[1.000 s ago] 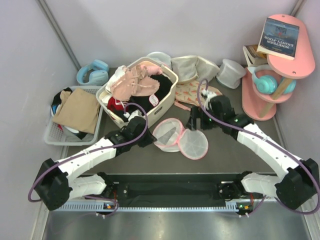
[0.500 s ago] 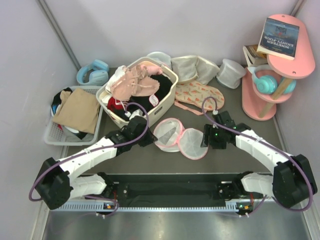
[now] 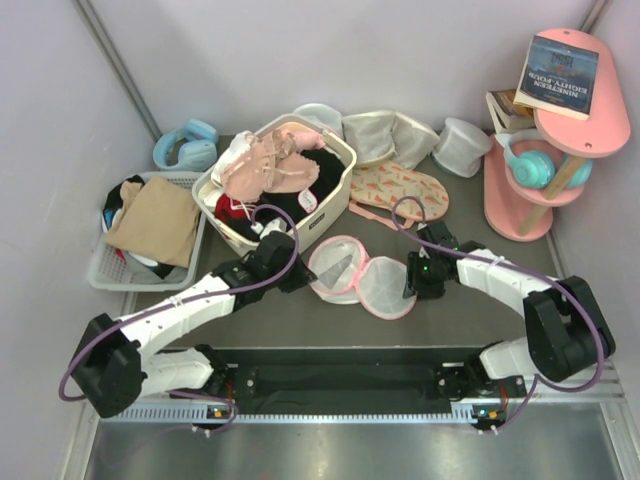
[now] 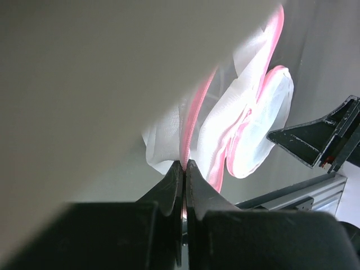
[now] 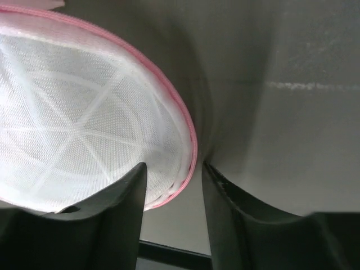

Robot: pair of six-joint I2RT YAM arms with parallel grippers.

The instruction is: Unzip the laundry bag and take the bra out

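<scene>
Grey tabletop between pale walls, clutter along the back, both grippers at the mesh bag.
Bag (image 3: 386, 288) lies mid-table, unzipped, splayed into two round halves: translucent white mesh, ribbed like wheel spokes, pink rims. Left gripper (image 4: 184, 169) is clenched on the pink zip edge; only the left wrist view shows that pinch, the top view hides it. Right gripper (image 5: 172, 169) is closing, its fingers straddling the right half's rim, clear only in the right wrist view. What looks like the bra (image 3: 268, 160), pale pink with soft cups, sits on top of the clothes in the cream basket (image 3: 338, 200), seen only from the top.
</scene>
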